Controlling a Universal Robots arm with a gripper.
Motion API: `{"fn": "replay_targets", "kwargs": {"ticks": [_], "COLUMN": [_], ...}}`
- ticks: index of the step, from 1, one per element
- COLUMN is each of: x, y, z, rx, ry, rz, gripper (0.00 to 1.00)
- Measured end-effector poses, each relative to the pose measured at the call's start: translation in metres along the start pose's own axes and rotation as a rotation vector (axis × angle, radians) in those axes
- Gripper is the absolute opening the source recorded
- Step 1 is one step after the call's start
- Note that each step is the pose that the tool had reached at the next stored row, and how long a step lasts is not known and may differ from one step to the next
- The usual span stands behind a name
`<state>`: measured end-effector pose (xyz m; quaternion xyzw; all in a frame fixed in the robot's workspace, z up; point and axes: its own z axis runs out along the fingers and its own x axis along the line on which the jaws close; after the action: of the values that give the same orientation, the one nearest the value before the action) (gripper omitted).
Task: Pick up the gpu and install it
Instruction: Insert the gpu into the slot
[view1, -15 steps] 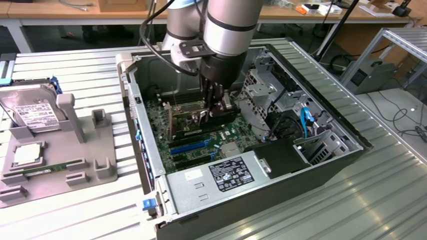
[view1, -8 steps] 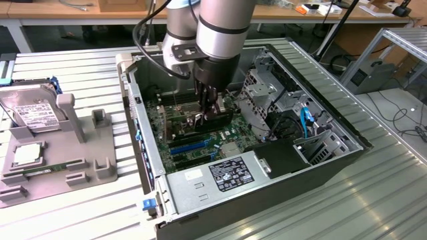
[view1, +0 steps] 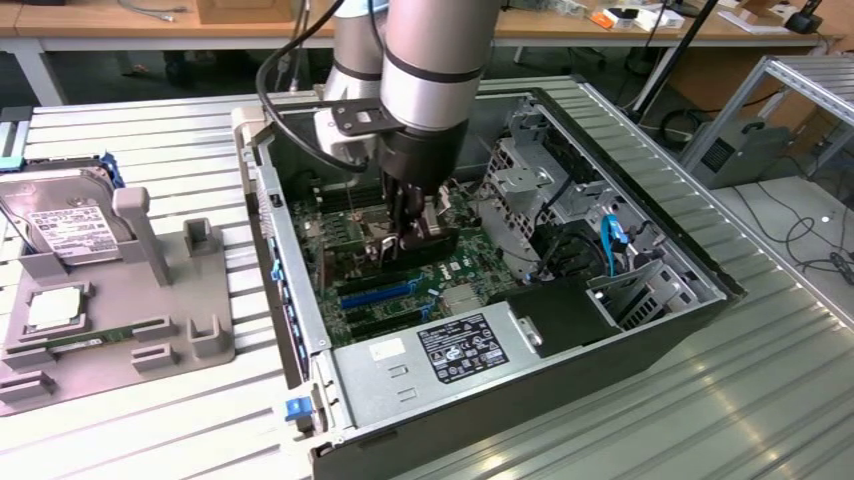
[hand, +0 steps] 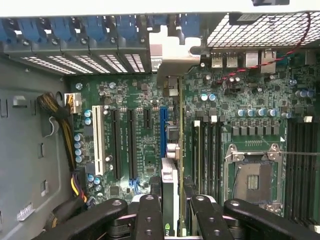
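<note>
My gripper reaches down into the open computer case, just above the motherboard. It is shut on the gpu, a thin dark card held on edge. In the wrist view the gpu runs edge-on between the two black fingers of my gripper. Its silver bracket end lies at the case's rear slot openings. The card stands beside the blue expansion slot on the motherboard; I cannot tell whether it is seated.
The drive cage and a blue cable crowd the case on the exterior view's right. The power supply sits at its near end. Outside the case, a grey fixture holds a hard drive and a chip.
</note>
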<state>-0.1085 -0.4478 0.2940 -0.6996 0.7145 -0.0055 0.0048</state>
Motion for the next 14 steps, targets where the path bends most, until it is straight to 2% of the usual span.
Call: {"fn": "replay_targets", "kwargs": {"ticks": [6,8,10,14], "x": [0.003,0.004,0.005,0.005], "y": [0.0101,0.0113,0.0123,0.0171], "z": [0.0084,0.0091,0.0104,0.0127], "rx": [0.0002,0.0003,0.0004,0.0005], "ry": [0.0051,0.0105,0.0185,0.0203], "rz": [0.000,0.000,0.000,0.000], "gripper": [0.27,0.27,0.27,0.27]}}
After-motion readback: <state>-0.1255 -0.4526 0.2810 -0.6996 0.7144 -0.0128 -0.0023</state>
